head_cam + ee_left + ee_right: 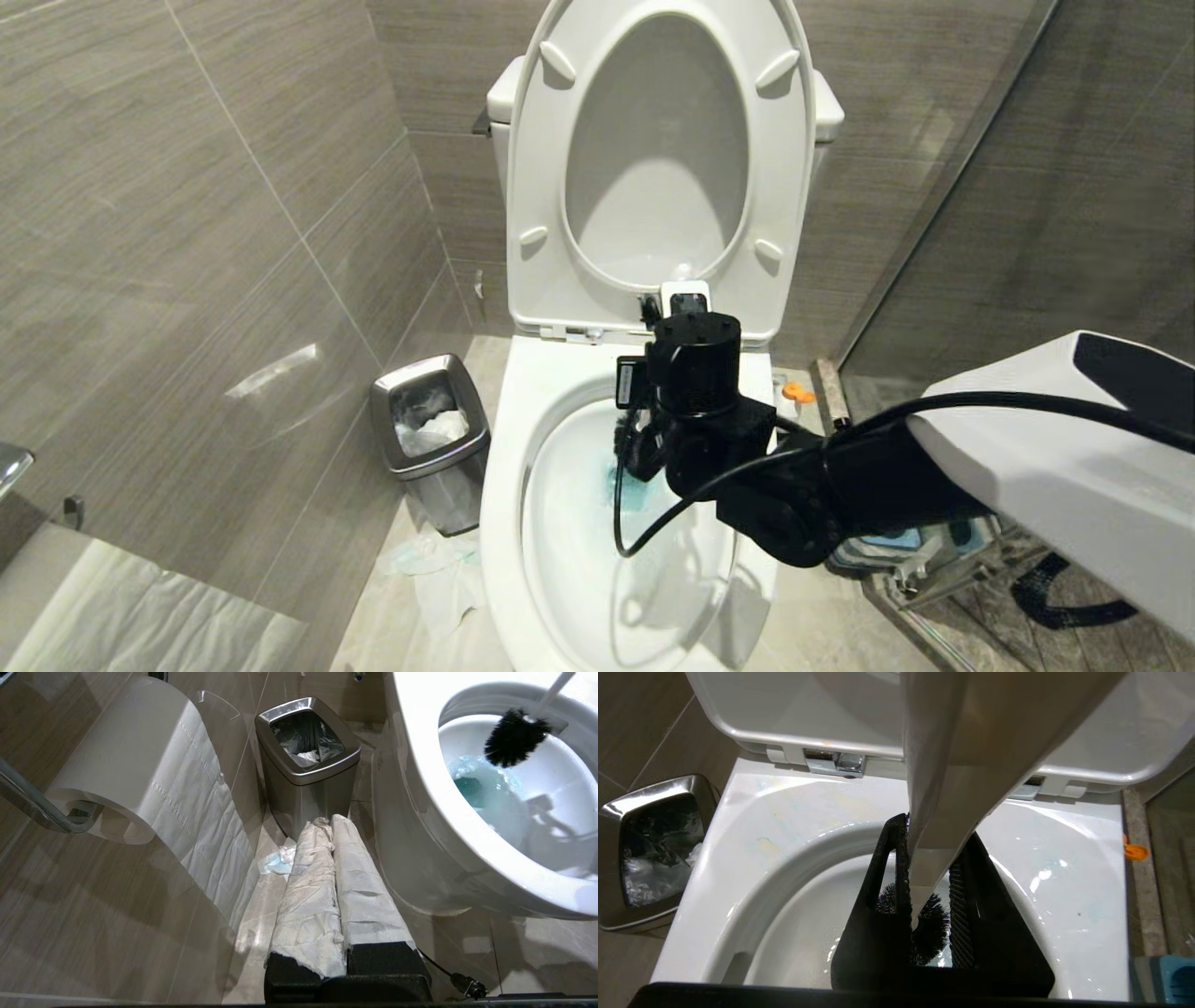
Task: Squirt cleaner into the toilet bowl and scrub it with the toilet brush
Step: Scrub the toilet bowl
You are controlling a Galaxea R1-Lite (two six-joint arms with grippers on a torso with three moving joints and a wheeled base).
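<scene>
A: What are the jaws doing?

B: The right gripper [931, 891] has its jaws closed tight on the whitish handle of the toilet brush [514, 737]. The black bristle head hangs inside the toilet bowl [504, 467], near the back wall of the basin, just above the teal-blue water [472, 786].

A: So the cleaner went in already?

B: I think so, because the water is blue. The cleaner bottle [794, 397] stands on the floor by the right back corner of the toilet, with its orange cap showing.

A: How do you scrub well?

B: Keep a firm hold so the handle does not slip. Push the bristles against the wall of the basin and go all the way round, under the rim too. Go slowly, so the blue water does not splash out.

A: And the other arm?

B: The left gripper [334, 891] is parked low beside the toilet. Its jaws are closed and wrapped in white paper.

A: What else is there?

B: A steel bin [431, 437] stands on the floor to the left of the toilet. A paper roll [126, 779] hangs on the wall. The seat and lid [653, 168] stand up. A black cable [653, 523] loops over the bowl and could catch the handle.
</scene>
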